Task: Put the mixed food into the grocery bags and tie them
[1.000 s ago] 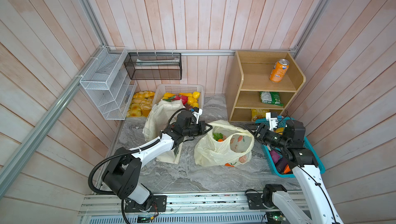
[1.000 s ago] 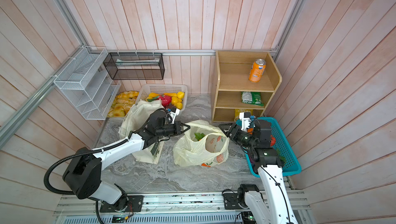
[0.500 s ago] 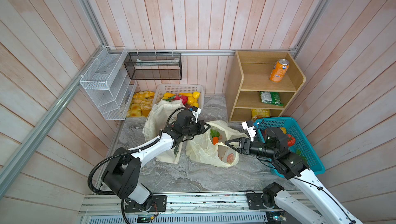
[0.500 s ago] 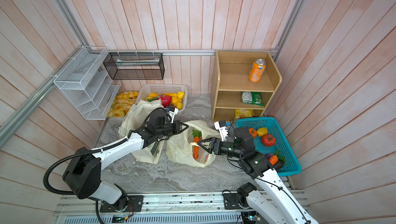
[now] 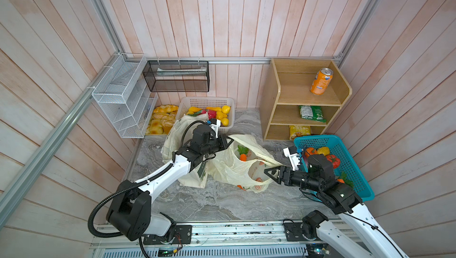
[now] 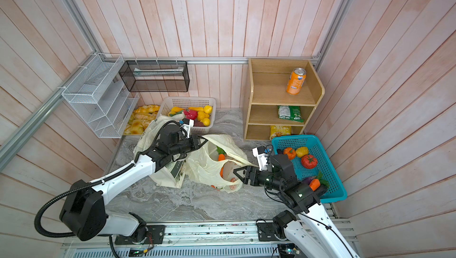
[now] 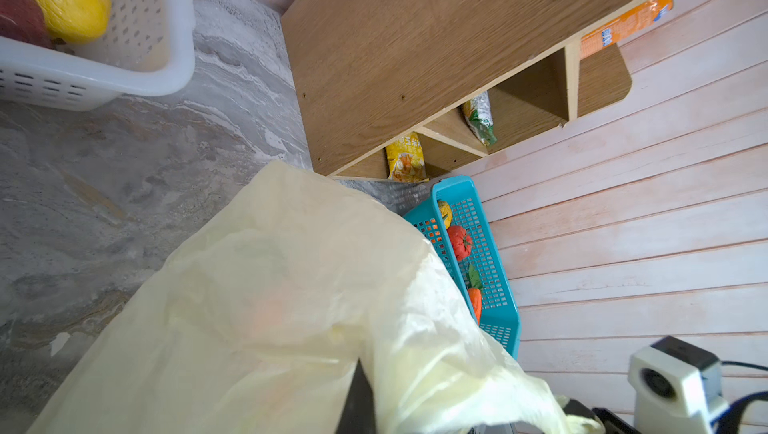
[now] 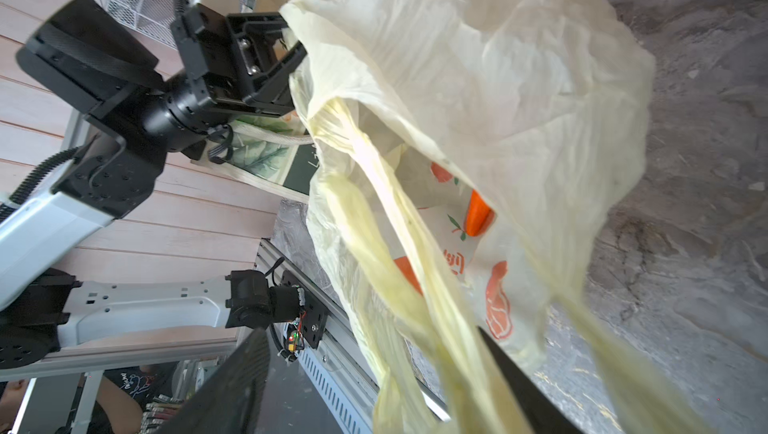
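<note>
One plastic bag (image 5: 229,170): we see carrot (image 5: 243,156) inside.
Left gripper (image 5: 229,141): clamps rim, propping mouth open.
Right gripper (image 5: 270,174): jaws wide astride handle (image 8: 386,220), pre-grasp.

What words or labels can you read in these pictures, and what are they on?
Nothing reads clearly.
orange can: blue logo, too blurred to read.
green packet: print too small.
yellow packet: Chinese characters, too small.
plastic bag: red characters, blurred.
cloth bag: pale lettering, cut off.

Marble tabletop (image 5: 222,202) holds plastic bag (image 5: 229,168) (tote (image 5: 171,133) beside it)
</note>
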